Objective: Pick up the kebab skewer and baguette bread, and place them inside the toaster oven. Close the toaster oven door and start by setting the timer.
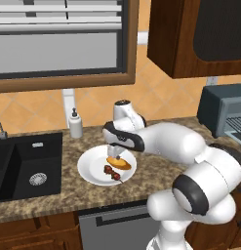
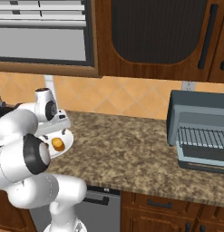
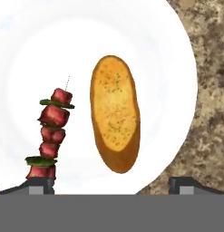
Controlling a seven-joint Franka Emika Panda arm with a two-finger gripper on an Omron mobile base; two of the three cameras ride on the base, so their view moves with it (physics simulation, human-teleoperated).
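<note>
Hanging over a white plate [image 1: 90, 168], the gripper [image 1: 113, 155] points straight down from an arm that reaches forward and to the left across the granite counter [image 1: 58, 195], elbow bent and wrist folded over so the hand looks down at the food. To the gripper's left in the left base view sit a black sink [image 1: 27, 168] and a soap bottle [image 1: 75, 123] by the wall. In the hand view the skewer [image 3: 51, 136] lies just inside the left fingertip [image 3: 38, 185], its long axis running up and down that picture, with the bare stick tip pointing away from the fingers; red meat chunks and green slices are threaded along it. Beside it, between the two tips and nearer the middle, the bread [image 3: 115, 113] lies with its long axis nearly parallel to the skewer, narrow end toward the fingers, the two apart with bare plate between them. The right fingertip [image 3: 186, 185] is off the plate's edge, over the granite. The jaws stand wide apart with nothing between the pads, both pieces of food still lying flat on the plate below. Well off to the gripper's right, at the far end of the counter, the oven [image 2: 199, 131] stands with its wire rack [image 2: 204, 138] showing through the front opening; I cannot tell how its door lies.
</note>
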